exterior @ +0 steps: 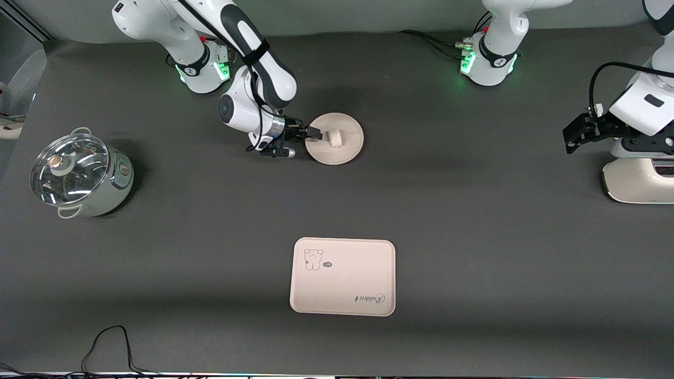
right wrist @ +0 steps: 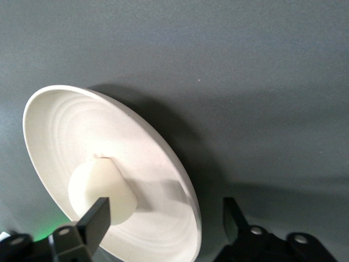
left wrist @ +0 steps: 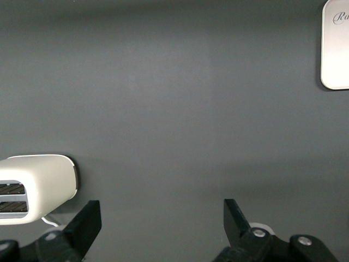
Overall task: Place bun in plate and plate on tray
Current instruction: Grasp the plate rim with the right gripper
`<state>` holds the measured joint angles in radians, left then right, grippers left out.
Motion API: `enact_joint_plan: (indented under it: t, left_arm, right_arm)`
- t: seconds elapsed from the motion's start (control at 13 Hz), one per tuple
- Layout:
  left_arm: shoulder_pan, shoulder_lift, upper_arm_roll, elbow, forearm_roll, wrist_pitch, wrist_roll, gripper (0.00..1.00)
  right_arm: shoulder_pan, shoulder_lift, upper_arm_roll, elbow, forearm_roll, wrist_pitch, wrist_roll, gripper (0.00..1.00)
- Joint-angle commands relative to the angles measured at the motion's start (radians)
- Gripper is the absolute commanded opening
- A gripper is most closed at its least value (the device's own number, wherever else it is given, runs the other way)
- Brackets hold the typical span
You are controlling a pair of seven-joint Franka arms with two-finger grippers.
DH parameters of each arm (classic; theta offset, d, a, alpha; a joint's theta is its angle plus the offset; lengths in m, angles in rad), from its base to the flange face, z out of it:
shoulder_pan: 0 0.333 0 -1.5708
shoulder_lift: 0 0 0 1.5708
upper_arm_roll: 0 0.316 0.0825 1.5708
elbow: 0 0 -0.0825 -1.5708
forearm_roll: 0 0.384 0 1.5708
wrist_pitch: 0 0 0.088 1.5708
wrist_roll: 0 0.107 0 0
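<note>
Front view — dark grey table (exterior: pixel 474 237)

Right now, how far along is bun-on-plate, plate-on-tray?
Done: the bun sits in the plate. In hand: the right gripper, open, straddles the plate's rim beside the bun. Left: the plate is not on the tray, nearer the front camera. The left gripper waits open beside the toaster.

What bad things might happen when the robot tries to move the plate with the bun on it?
1. The bun sits loose and tall on the plate; a tilt might roll it off.
2. The right claw straddles only the plate's rim, one finger on each side, so the plate might slip or tip.
3. The tray lies much nearer the front camera, a long carry. The left claw waits open over the toaster.
</note>
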<state>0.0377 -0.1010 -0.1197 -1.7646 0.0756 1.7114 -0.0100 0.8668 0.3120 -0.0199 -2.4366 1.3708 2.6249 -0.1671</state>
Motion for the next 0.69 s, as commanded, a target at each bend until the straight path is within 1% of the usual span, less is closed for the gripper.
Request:
enact_joint_plan:
  t: [0.0,0.08,0.23,0.31,0.38,0.46,0.62]
  left_arm:
    - [0.005,-0.011,0.000,-0.012,-0.017,-0.009,0.018,1.00]
    - [0.005,-0.009,0.000,-0.012,-0.031,-0.012,0.018,1.00]
    - [-0.002,-0.009,-0.002,-0.012,-0.042,-0.065,0.030,1.00]
    - [-0.002,-0.005,-0.002,-0.015,-0.056,-0.070,0.030,1.00]
    - [0.005,0.007,0.000,-0.013,-0.100,-0.076,0.030,1.00]
    - [0.005,0.007,0.002,-0.015,-0.109,-0.084,0.030,1.00]
    - [0.005,0.006,0.002,-0.013,-0.103,-0.108,0.028,1.00]
  right_arm:
    - [0.027,0.009,-0.012,0.011,0.037,0.021,-0.037,0.78]
    - [0.029,0.010,-0.012,0.011,0.036,0.032,-0.038,0.68]
    - [0.047,0.019,-0.012,0.011,0.037,0.041,-0.072,0.44]
    - [0.049,0.022,-0.011,0.011,0.040,0.061,-0.080,0.30]
    - [0.049,0.025,-0.011,0.011,0.040,0.069,-0.080,0.13]
    - [0.050,0.025,-0.011,0.011,0.040,0.076,-0.080,0.00]
    - [0.070,0.025,-0.006,0.010,0.042,0.110,-0.080,0.00]
